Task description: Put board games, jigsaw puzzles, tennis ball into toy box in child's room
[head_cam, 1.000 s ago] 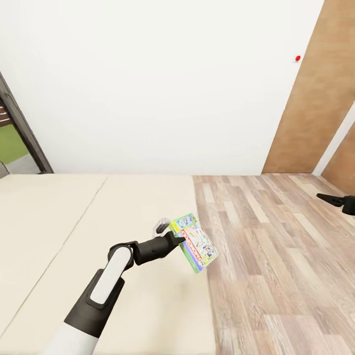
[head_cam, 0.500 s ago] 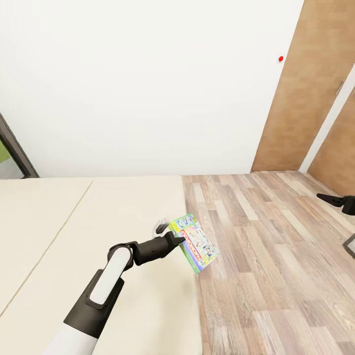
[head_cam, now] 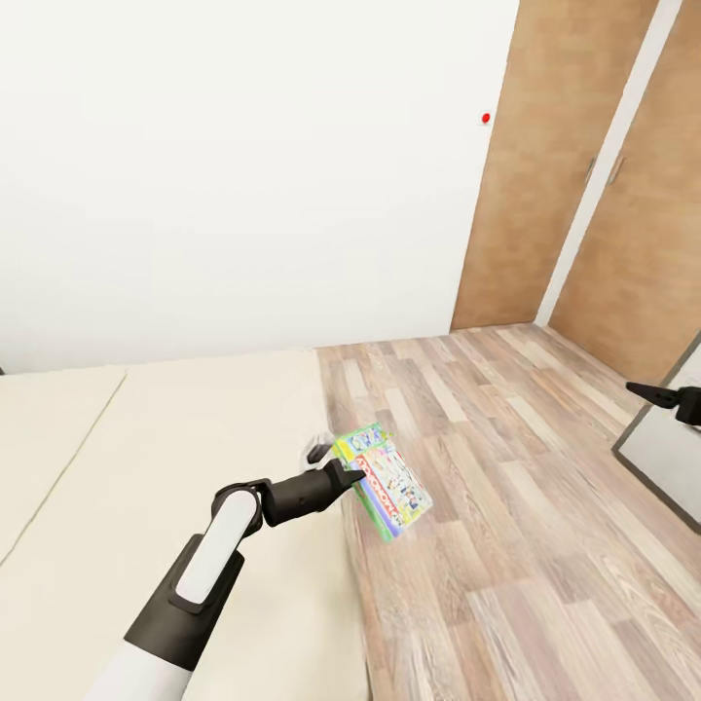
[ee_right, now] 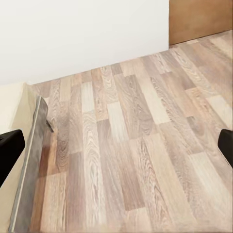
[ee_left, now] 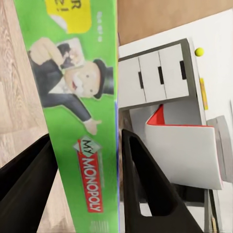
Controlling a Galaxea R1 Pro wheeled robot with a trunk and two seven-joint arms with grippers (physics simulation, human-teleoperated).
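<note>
A cream mattress bed (head_cam: 146,467) lies at nine o'clock. At centre, the left claw (head_cam: 355,474) is clenched on a green-edged flat board game box (head_cam: 385,479), held tilted over the bed's edge. The box should be kept level while carried toward the pale drawered table (ee_left: 160,73). At three o'clock, the right claw (head_cam: 657,394) is seen spread, holding nothing.

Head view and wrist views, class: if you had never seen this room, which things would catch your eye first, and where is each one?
First comes the green-edged board game, bright against a pale room, clamped in the left gripper over the edge of the cream bed. In the left wrist view its green side reads "My Monopoly". Beyond that, the wood-plank floor runs to brown doors at the far right, with a small red dot on the white wall.
</note>
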